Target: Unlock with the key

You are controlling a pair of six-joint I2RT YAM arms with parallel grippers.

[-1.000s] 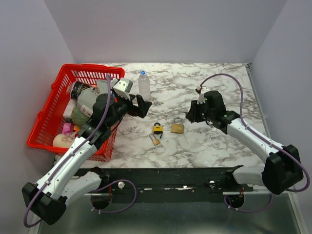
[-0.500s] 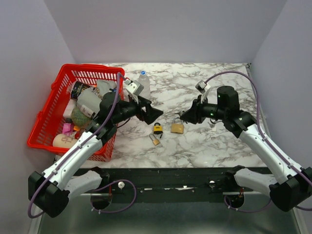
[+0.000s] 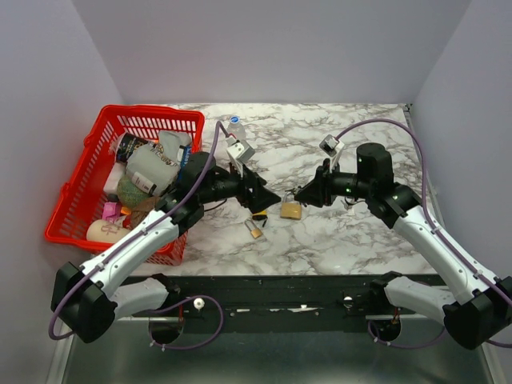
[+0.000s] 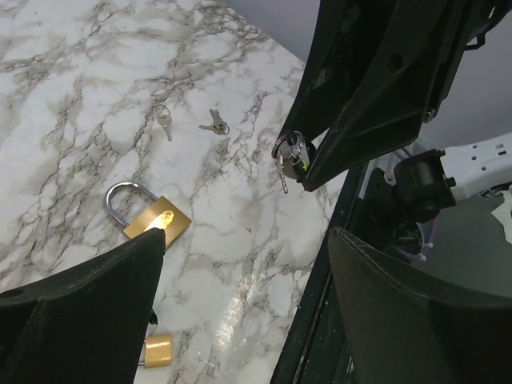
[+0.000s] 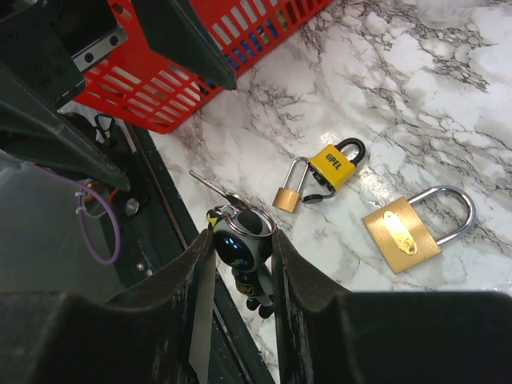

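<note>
My right gripper (image 5: 242, 238) is shut on a small black-and-grey keychain figure (image 5: 240, 252). Its ring carries a silver key (image 5: 210, 186) that sticks out to the left above the table. Below lie a large brass padlock (image 5: 402, 232), a yellow padlock (image 5: 334, 166) and a small brass padlock (image 5: 286, 196). My left gripper (image 4: 246, 240) is open and holds nothing. It hovers beside the large brass padlock (image 4: 156, 224) and faces the right gripper (image 3: 300, 194) across it. In the top view the left gripper (image 3: 264, 196) covers part of the yellow padlock.
A red basket (image 3: 80, 192) full of containers stands at the left, with a clear bottle (image 3: 236, 132) behind the left arm. Two loose sets of keys (image 4: 214, 124) lie on the marble beyond the padlocks. The table's black front edge (image 4: 320, 304) runs well in front of the left gripper.
My left arm has reached right, bringing its open gripper over the padlocks. The right arm swung left with the keychain, then held nearly still above the brass padlock.
</note>
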